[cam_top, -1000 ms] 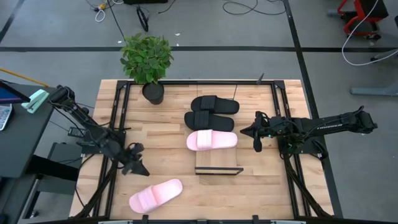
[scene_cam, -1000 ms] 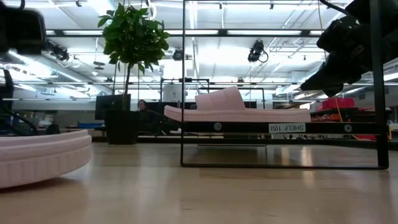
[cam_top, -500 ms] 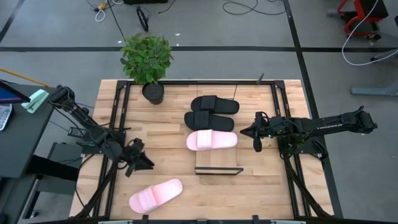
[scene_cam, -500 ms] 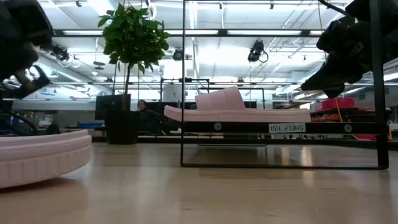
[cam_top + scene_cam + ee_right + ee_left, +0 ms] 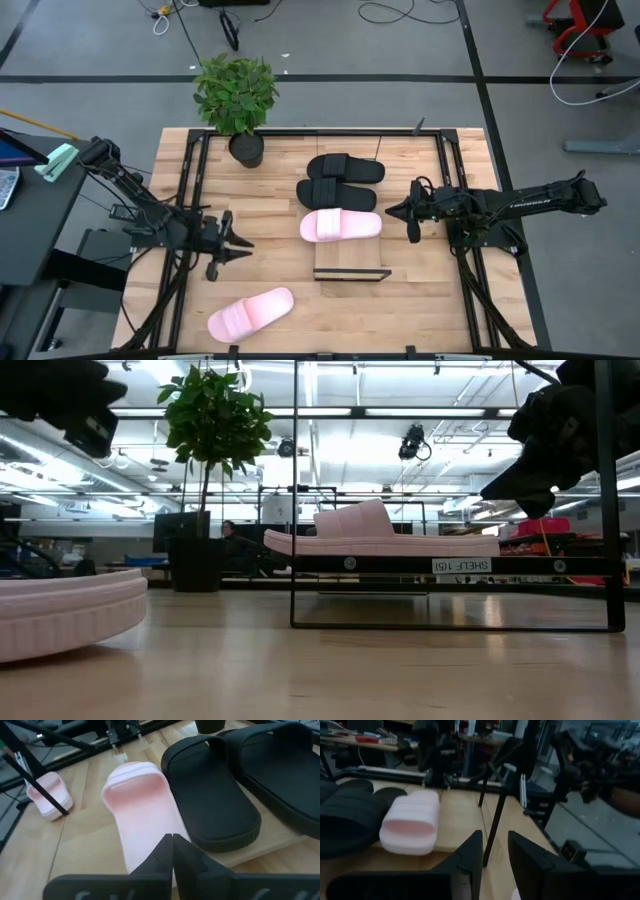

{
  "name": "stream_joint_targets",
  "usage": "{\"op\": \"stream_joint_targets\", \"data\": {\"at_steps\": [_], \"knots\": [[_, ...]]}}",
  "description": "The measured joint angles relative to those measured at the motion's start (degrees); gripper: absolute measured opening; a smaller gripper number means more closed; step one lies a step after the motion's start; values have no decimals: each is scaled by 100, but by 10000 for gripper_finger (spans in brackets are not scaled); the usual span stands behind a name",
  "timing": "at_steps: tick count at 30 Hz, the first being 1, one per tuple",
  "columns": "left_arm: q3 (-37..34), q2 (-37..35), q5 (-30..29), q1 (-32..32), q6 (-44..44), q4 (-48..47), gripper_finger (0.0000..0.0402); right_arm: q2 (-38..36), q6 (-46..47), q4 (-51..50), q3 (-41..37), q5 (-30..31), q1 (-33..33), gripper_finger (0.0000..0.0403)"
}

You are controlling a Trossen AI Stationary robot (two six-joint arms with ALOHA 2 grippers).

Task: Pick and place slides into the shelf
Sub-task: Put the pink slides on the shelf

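Two black slides (image 5: 343, 168) (image 5: 335, 193) and one pink slide (image 5: 341, 225) lie side by side, soles down, on the shelf (image 5: 351, 262), whose near end is bare board. The second pink slide (image 5: 250, 312) lies sole down on the table near its near edge, and shows large in the low view (image 5: 60, 610). My left gripper (image 5: 240, 243) hovers open left of the shelf, pointing right at it, with nothing between its fingers (image 5: 495, 855). My right gripper (image 5: 400, 211) hangs shut just right of the shelved pink slide (image 5: 145, 815).
A potted plant (image 5: 237, 98) stands at the table's far left, beyond the shelf. The shelf's thin black frame legs (image 5: 294, 490) rise from the table. Black rails (image 5: 190, 200) run along both table sides. Bare wood lies between the left gripper and the shelf.
My left gripper has risen and swung from pointing toward the near edge, above the loose pink slide, round to pointing right at the shelf, moving a little toward the far edge. The slides and the right arm have stayed put.
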Motion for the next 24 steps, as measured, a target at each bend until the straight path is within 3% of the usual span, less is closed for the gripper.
{"op": "stream_joint_targets", "data": {"at_steps": [7, 20, 24], "knots": [[0, 0, -5, 0, 149, 53, 83, -1, 478, 46, 0, 185, 0, 13], [-2, 2, -5, 2, 1980, 27, 86, 0, 1329, 50, 0, 474, 0, 13], [-2, 0, 211, -4, 1226, 16, 83, 8, 1346, 51, 0, 476, 0, 13]]}}
